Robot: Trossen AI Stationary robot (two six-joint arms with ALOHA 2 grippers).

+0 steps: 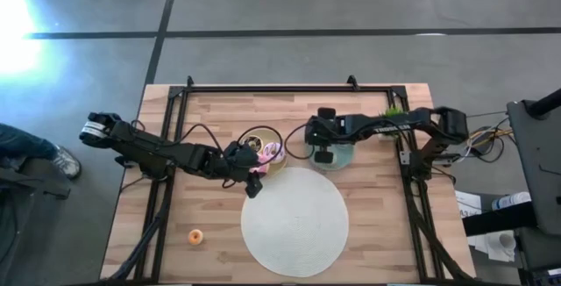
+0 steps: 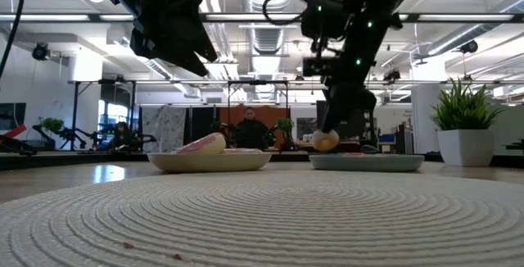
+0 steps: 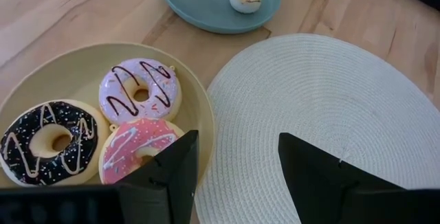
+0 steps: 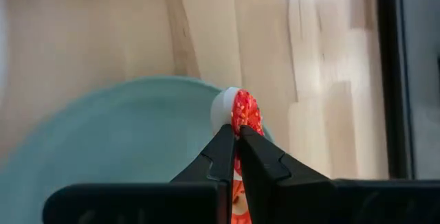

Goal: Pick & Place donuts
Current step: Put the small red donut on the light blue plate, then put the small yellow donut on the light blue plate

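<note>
Left of the white mat [image 1: 294,221] sits an orange donut [image 1: 195,238]. Your left end effector [image 3: 237,165] hangs partly open, empty (three donuts [image 3: 139,95] in the beige plate [image 3: 27,86]). Your right end effector [image 4: 237,145] pinches a red donut [image 4: 245,114] above the teal plate [image 4: 124,141].

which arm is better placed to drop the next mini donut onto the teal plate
Right. The right tool is shut on a red mini donut directly over the teal plate. The left tool is open and empty, beside the beige plate.
</note>
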